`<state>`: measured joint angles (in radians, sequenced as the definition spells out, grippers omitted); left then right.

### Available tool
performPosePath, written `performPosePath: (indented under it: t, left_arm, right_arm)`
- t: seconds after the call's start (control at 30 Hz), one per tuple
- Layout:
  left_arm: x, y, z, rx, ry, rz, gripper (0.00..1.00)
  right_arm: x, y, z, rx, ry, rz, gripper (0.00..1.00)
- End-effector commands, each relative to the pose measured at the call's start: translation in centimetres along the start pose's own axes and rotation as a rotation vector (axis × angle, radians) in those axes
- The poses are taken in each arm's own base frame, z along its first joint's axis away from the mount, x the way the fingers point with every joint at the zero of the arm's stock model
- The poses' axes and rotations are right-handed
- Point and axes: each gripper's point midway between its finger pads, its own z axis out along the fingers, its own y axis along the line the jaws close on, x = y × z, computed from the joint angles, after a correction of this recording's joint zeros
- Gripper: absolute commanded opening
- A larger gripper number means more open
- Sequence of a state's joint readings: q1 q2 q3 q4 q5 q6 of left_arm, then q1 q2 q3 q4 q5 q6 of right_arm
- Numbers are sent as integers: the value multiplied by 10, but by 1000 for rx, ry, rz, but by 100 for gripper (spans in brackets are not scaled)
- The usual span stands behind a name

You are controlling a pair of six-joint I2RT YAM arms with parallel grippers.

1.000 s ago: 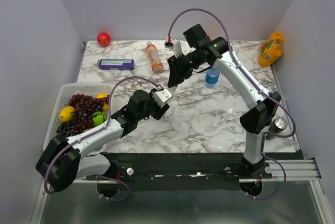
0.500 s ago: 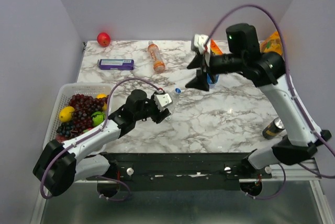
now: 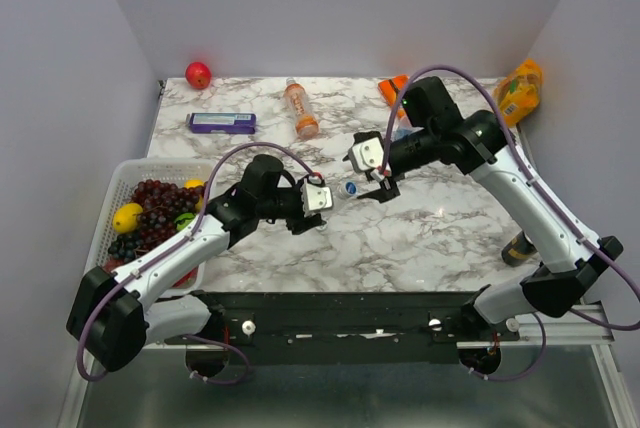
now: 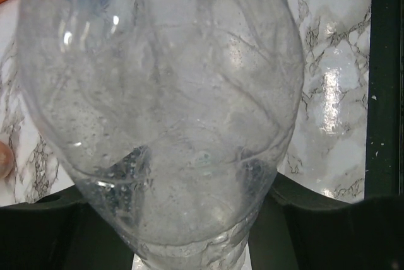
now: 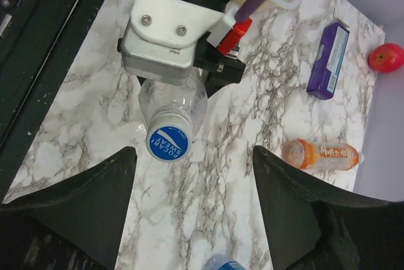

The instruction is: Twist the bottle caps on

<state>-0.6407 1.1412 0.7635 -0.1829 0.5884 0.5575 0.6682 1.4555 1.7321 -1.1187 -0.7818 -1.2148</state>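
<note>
My left gripper (image 3: 312, 198) is shut on the all-clear bottle (image 3: 330, 194) and holds it above the table, neck pointing right. The bottle fills the left wrist view (image 4: 164, 93). A white cap with a blue top (image 5: 168, 142) sits on its neck and also shows in the top view (image 3: 348, 188). My right gripper (image 3: 372, 174) is open. In its wrist view (image 5: 192, 181) the cap lies between the fingertips, nearer the left one, untouched. The orange-liquid bottle (image 3: 300, 113) lies at the back. Only the top of the blue-labelled bottle (image 5: 222, 264) shows.
A fruit basket (image 3: 115, 173) stands at the left edge. A purple box (image 3: 222, 123) and a red apple (image 3: 198, 74) are at the back left. A yellow-orange pouch (image 3: 518, 93) is at the back right, and a dark can (image 3: 515, 246) stands by the right arm.
My right arm has come up and forward from the back, bringing its open gripper to the capped end of the clear bottle. My left gripper has shifted the bottle slightly toward it.
</note>
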Motion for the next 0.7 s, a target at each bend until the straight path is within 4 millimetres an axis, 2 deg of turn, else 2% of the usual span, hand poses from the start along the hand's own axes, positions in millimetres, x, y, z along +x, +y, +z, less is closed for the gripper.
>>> performPosePath:
  t: [0.0, 0.17, 0.27, 0.4, 0.53, 0.67]
  left_arm:
    - [-11, -4, -1, 51, -17, -5, 0]
    - [-22, 0, 2, 40, -44, -90, 0]
    - [-33, 5, 1, 18, -85, -108, 0]
    - [-36, 9, 1, -4, -95, -157, 0]
    - [-42, 14, -2, -40, -128, -223, 0]
    - [-44, 16, -5, -78, -152, -278, 0]
  right_arm:
    - [-7, 23, 4, -89, -25, -118, 83]
    - [4, 39, 11, -125, 3, -151, 83]
    - [13, 36, 16, -111, 32, -112, 83]
    - [22, 29, 20, -87, 64, -45, 83]
    - [42, 25, 23, -48, 147, 44, 83]
    - [61, 29, 22, -23, 233, 171, 83]
